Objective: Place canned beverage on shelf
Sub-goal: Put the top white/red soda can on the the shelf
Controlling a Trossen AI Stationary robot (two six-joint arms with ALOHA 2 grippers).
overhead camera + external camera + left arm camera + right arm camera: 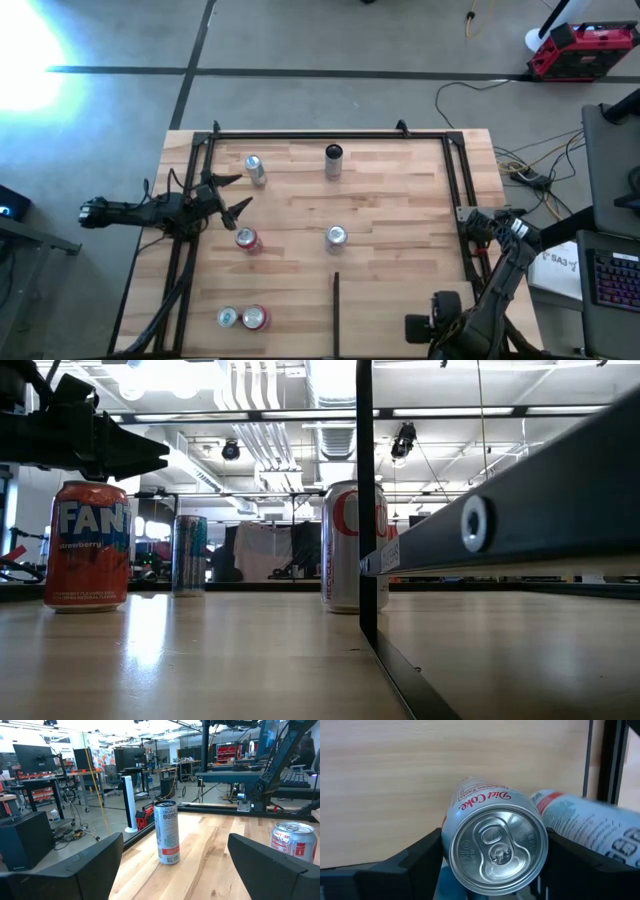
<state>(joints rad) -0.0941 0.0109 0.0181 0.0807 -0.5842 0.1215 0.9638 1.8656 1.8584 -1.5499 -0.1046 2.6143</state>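
Grey concrete floor surrounds the shelf [390,215], a light butcher-block board inside a black tube frame, with a thin dark divider strip [336,310] running in from its near edge. Six cans stand on the board: a slim silver-and-blue can [167,833] and a dark-topped can [333,158] toward the far edge, a red can [247,240] and a silver Coke can [336,236] near the middle, and a silver and red pair [243,318] by the near left corner. The left end effector [232,195] hovers over the left side of the board, its fingers spread with nothing between them, pointing at the slim can. The right end effector [492,870] is over the board's near right corner, its fingers against both sides of a Diet Coke can [492,845], pinching it; another pale can [590,822] lies just beside it.
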